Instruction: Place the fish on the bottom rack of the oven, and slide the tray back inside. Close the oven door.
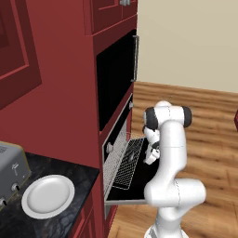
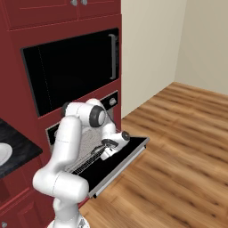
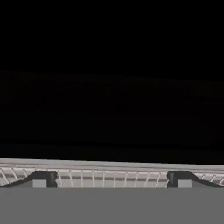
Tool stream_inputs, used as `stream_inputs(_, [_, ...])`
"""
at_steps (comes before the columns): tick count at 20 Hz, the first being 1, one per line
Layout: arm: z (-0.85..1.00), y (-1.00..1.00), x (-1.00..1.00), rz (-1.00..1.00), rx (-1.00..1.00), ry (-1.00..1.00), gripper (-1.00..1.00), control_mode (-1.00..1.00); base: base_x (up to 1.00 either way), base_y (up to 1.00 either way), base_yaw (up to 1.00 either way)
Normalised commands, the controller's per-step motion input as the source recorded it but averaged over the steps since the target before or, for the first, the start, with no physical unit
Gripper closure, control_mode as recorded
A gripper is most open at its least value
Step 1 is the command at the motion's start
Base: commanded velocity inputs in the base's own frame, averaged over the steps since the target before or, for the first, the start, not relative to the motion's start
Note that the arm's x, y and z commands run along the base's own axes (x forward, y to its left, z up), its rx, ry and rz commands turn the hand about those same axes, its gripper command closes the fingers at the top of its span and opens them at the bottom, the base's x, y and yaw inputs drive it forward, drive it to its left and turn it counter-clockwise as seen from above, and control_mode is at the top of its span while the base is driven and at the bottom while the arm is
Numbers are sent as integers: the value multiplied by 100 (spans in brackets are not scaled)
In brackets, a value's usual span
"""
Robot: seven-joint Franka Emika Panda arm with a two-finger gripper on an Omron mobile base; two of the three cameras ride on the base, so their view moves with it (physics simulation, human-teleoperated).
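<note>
Empty tray (image 1: 122, 163) above oven door (image 1: 139, 183)

light: even, soft, no src seen | shadows: faint | glare: none | focus: sharp, rendered | hand view: v. dark

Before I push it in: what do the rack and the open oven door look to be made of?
The bottom rack looks like thin bright metal wire: a see-through silver grid with a rim bar. The oven door has a flat black inner face, smooth like glass or enamel, hard to tell which, with pale grey edges that read as painted or brushed metal.
</note>
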Motion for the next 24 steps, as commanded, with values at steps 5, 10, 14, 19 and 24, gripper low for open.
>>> stream_inputs(5, [-46,3,16,0,1,-1,-100,-100,0,0,0])
stream_inputs(10, [-41,17,34,0,0,0,-100,-100,0,0,0])
stream_inputs(14, [-35,31,61,0,1,0,-100,-100,0,0,0])
stream_inputs(19, [-44,27,46,0,0,0,-100,-100,0,0,0])
stream_inputs(24, [-65,28,32,0,0,0,-100,-100,0,0,0])
